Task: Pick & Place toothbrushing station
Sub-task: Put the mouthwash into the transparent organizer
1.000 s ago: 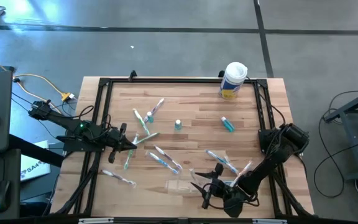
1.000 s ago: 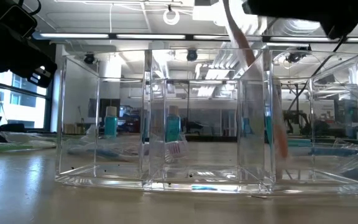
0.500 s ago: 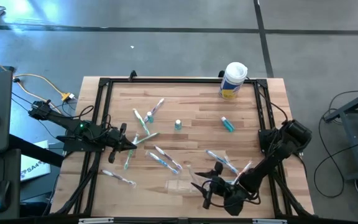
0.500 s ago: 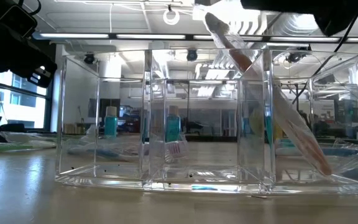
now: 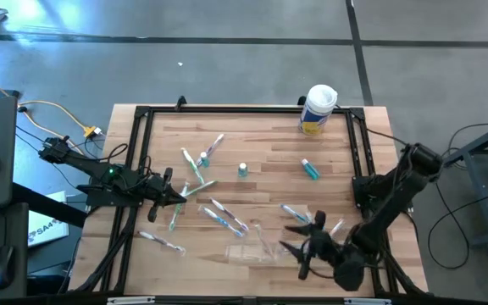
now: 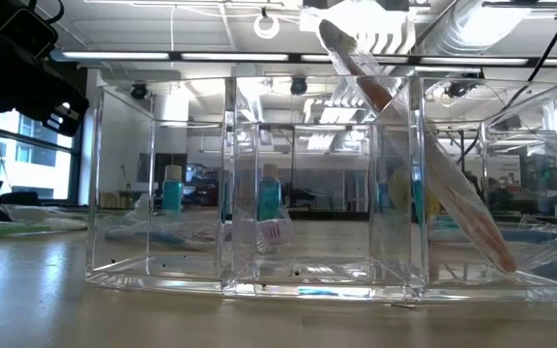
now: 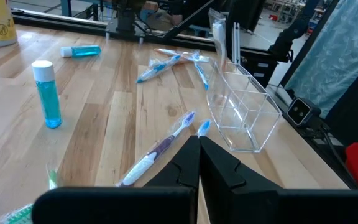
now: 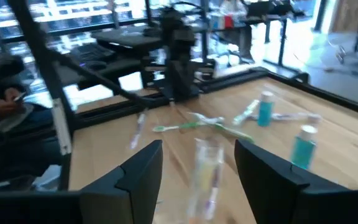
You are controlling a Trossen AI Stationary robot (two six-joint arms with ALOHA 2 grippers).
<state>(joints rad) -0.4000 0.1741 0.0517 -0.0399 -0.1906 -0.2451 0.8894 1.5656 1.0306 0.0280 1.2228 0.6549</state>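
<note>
Pink toothbrush in holder, right gripper clear of it.

Right gripper [image 5: 305, 246] sits at the near right of the table, fingers partly open, empty. The clear holder [image 5: 252, 243] is just to its left; a pink toothbrush [image 6: 424, 155] leans tilted in the holder's right compartment. Left gripper [image 5: 179, 196] waits at the left edge, pinched closed, loose toothbrushes [image 5: 224, 219] scattered mid-table.

One clear holder [image 6: 327, 184], one white canister [image 5: 318, 108], two dark arms.
</note>
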